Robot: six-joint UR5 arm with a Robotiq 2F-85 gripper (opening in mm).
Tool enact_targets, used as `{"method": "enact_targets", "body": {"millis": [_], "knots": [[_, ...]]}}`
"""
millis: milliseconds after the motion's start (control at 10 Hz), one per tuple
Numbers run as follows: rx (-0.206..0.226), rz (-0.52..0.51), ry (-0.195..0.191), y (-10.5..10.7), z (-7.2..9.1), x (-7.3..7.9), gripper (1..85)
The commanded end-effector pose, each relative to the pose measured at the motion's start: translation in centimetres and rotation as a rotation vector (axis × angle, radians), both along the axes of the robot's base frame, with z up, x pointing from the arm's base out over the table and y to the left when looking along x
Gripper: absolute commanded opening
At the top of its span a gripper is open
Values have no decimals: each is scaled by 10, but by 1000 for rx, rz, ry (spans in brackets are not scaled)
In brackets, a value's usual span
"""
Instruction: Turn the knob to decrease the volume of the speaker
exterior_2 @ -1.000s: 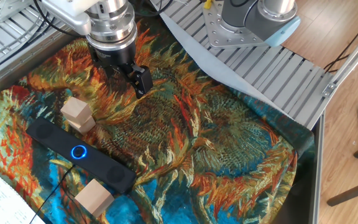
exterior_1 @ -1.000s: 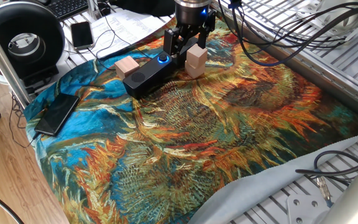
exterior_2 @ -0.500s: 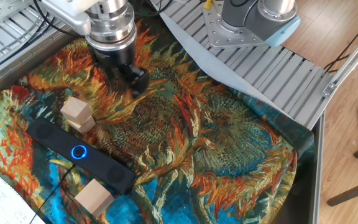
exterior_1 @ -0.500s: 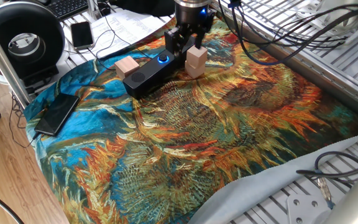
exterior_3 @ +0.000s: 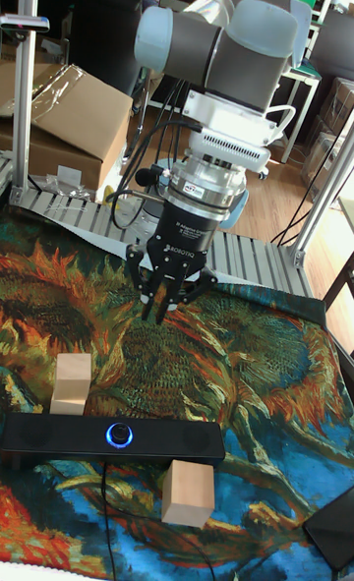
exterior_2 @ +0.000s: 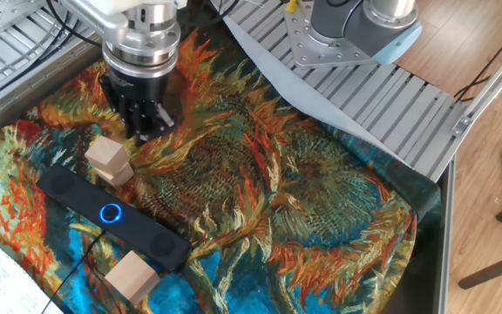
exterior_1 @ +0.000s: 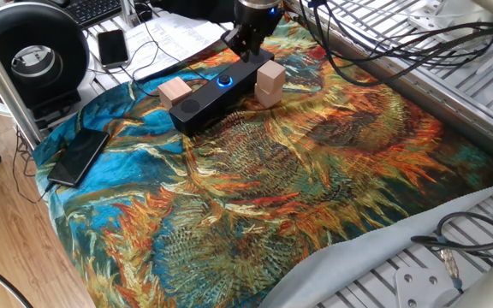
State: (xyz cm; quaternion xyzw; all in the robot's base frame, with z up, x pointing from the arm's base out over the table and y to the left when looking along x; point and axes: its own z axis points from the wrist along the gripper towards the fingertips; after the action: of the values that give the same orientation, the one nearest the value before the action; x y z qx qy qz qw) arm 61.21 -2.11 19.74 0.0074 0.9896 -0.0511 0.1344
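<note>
table: we saw the table (exterior_1: 452,94) draped in a sunflower-print cloth (exterior_1: 298,188), bare metal slats at its edges
arm: we saw the grey UR5 arm (exterior_3: 221,45) reaching down over the far side of the cloth
speaker: the speaker (exterior_2: 111,218) lay flat on the cloth, a long black bar, with two stacked wooden blocks on one long side and one on the other
phone: we noted a flat black phone (exterior_1: 78,156) on the cloth edge, well apart from the speaker
blocks: we saw a stack of two wooden blocks (exterior_2: 109,161) just beside the speaker on the arm's side, and the third block (exterior_2: 132,276) on the opposite side
claw: the claw (exterior_3: 160,308) hung above the cloth behind the speaker, near the stacked blocks, touching nothing; its fingers looked drawn close together, nothing between them
knob: the knob (exterior_3: 120,435) sat in the speaker's top face, ring lit blue, uncovered, apart from the claw; we also saw it in the other views (exterior_1: 224,81)
</note>
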Motion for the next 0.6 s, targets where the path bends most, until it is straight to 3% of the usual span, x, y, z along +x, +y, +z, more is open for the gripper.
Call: {"method": "enact_targets", "body": {"millis": [0, 100, 200, 500], "knots": [[129, -50, 45, 25, -3, -15, 17], [247, -21, 175, 56, -9, -48, 20], [287, 1, 254, 68, -15, -67, 20], [191, 39, 234, 44, -18, -63, 23]]}}
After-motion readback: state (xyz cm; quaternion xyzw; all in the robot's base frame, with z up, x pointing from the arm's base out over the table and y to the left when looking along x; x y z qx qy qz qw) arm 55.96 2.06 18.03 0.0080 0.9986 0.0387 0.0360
